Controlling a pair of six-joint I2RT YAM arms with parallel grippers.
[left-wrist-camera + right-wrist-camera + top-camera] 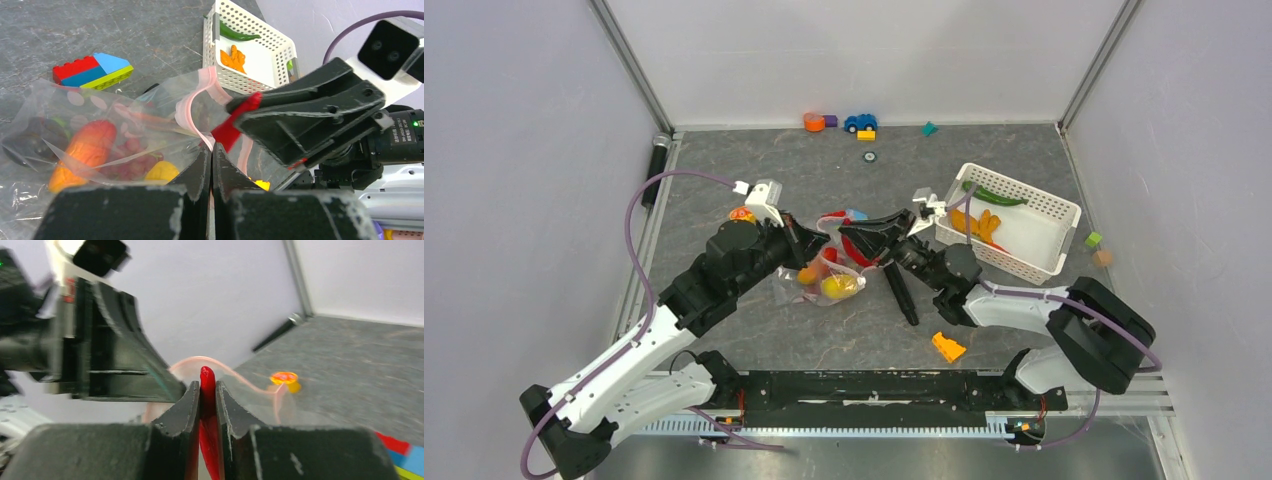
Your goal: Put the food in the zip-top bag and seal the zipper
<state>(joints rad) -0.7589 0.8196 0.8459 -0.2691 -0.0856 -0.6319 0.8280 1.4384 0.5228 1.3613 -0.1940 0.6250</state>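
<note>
The clear zip-top bag [829, 283] lies mid-table with orange-red [85, 150], dark red and yellow [160, 171] food inside. My left gripper [817, 250] is shut on the bag's pink zipper strip [192, 100], and in the left wrist view [211, 150] it holds the mouth up. My right gripper [850, 237] is shut on the red chili [207, 385]. It holds the chili [235, 125] at the bag's open mouth, close to my left fingers. The green pepper [994, 194] and orange carrots [977, 223] lie in the white basket [1044, 205].
Colourful bricks [92, 70] lie just beyond the bag. An orange-yellow toy [742, 214] sits by my left wrist. An orange wedge block [948, 346] lies near the front. Small toys [860, 122] line the back wall, and two cubes [1096, 246] sit right of the basket.
</note>
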